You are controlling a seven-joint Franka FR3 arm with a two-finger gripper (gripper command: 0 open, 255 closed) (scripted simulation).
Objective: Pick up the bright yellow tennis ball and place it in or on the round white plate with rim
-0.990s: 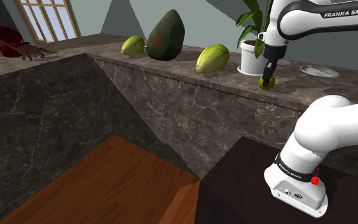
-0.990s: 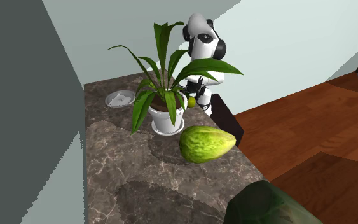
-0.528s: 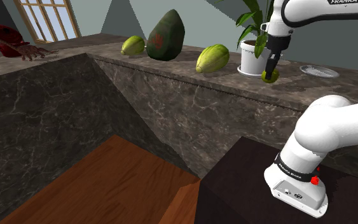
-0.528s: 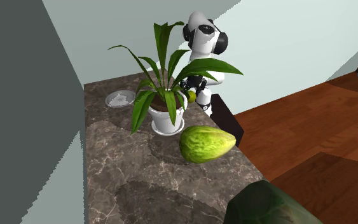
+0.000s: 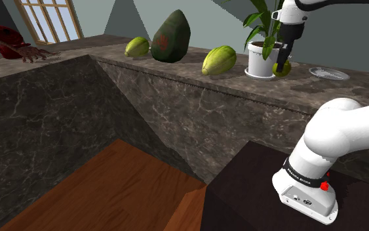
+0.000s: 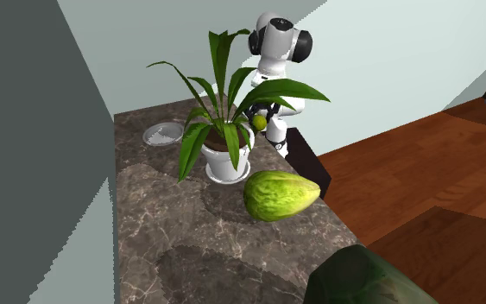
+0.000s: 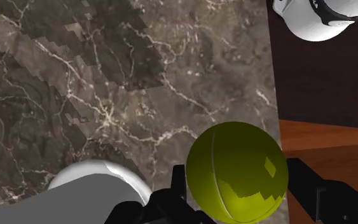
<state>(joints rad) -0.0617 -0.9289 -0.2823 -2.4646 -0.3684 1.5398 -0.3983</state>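
Gripping the yellow-green tennis ball [image 7: 238, 172]: gripper [image 5: 282, 65] clenched on it, ball clasped between both fingers above the marble counter [image 7: 107, 95]. White pot [image 5: 261, 62] just beside claw. Plate [image 5: 329, 73] well apart; height likely clears its rim.

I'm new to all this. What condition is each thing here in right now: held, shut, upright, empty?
tennis ball: clasped in the end effector, above the counter.
end effector: shut on the tennis ball.
plate: lying flat on the counter, nothing on it.
potted plant: standing upright.
green fruit: lying on its side.
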